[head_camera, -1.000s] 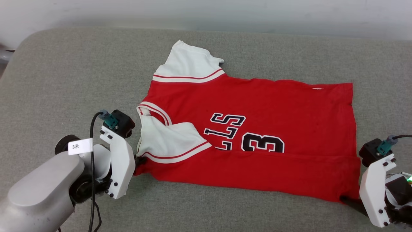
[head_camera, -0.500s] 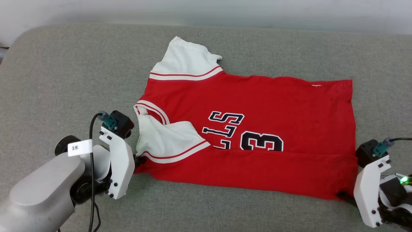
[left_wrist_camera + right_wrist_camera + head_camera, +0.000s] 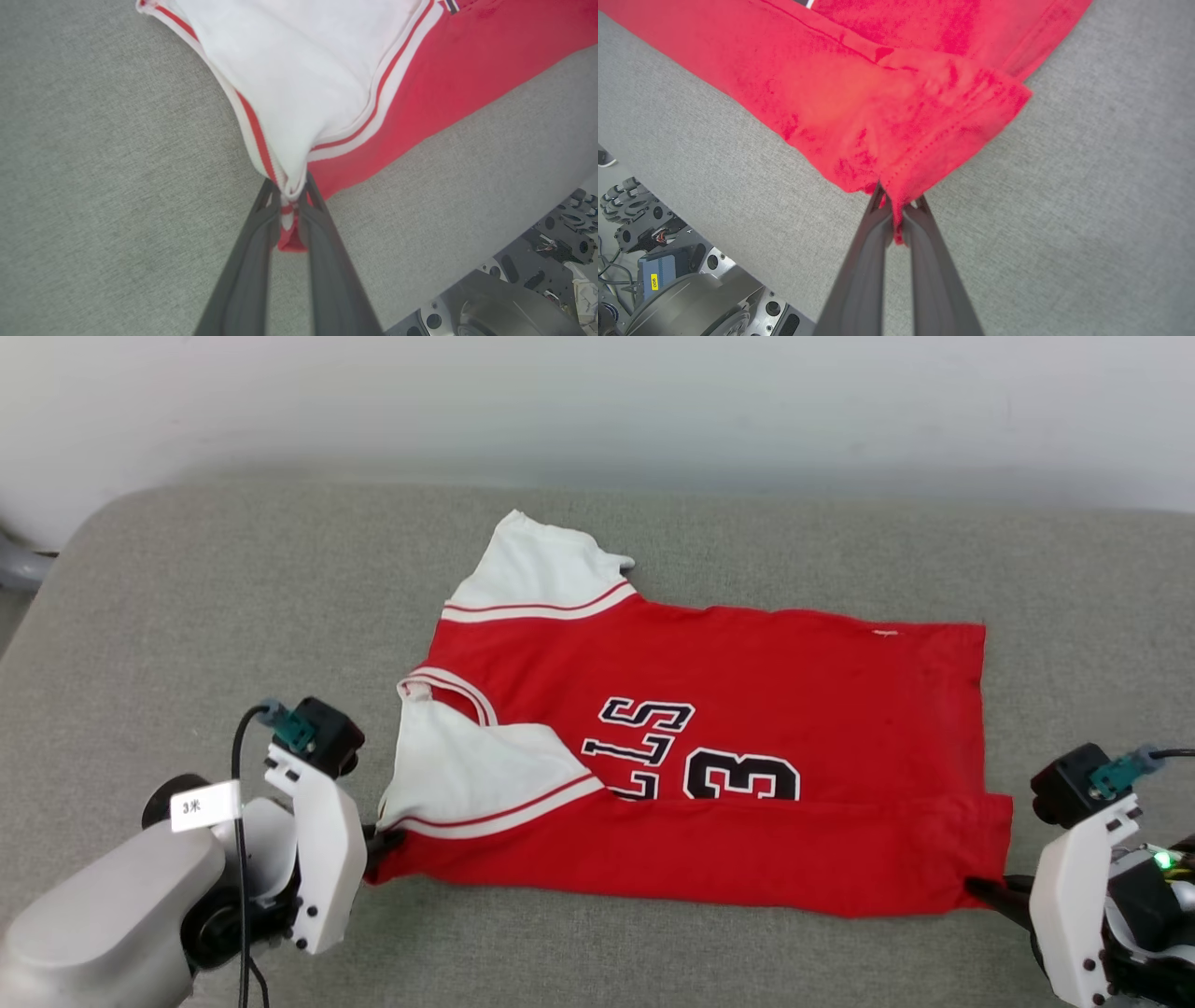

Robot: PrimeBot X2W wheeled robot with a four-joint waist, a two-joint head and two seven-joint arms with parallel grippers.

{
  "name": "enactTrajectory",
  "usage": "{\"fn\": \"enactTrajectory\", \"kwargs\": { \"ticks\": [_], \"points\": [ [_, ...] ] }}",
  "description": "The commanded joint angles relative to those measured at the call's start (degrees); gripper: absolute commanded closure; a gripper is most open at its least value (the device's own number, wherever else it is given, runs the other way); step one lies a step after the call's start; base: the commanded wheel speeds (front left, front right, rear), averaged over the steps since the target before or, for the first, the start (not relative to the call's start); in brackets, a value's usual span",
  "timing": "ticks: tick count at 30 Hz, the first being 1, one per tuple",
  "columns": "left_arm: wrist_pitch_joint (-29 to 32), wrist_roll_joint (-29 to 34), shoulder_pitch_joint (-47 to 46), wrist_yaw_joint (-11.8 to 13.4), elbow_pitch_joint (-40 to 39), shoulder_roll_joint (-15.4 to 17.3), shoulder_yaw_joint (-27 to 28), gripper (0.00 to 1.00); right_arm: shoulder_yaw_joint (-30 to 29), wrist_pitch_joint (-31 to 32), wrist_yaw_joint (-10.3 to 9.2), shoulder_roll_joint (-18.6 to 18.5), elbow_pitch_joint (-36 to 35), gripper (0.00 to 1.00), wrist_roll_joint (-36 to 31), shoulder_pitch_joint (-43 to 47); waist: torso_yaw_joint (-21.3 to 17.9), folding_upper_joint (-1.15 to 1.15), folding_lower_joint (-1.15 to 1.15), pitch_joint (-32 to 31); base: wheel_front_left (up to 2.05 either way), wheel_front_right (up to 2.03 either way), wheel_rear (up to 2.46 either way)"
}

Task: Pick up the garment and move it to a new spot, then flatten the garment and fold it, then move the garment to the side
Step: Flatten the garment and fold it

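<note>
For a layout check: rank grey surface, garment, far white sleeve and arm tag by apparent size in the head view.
Largest to smallest:
grey surface
garment
far white sleeve
arm tag; the tag is nearer the camera yet clearly smallest.

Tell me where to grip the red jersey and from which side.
Take the jersey by its two near corners, coming in low from the near edge: it lies flat, and that edge faces the robot. The left hand and right hand are shut on them.
</note>
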Motion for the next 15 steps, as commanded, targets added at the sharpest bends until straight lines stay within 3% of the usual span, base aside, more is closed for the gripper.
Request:
{"fn": "enactTrajectory", "kwargs": {
  "ticks": [1,15],
  "points": [
    [-0.29,-0.38,1.25,0.11,-0.48,0.78,-0.01,1.0,-0.64,-0.35,-0.05,-0.56,-0.91,1.0,0.42,1.19,-0.13,0.0,0.0,-1.21,0.0,0.0,0.0],
    [-1.46,-4.17,10.87,4.98,-10.17,7.12,-0.67,1.0,-10.33,3.8,-0.05,-2.98,-8.81,1.0,1.33,14.93,-0.31,0.0,0.0,-5.13,0.0,0.0,0.0]
  ]
}}
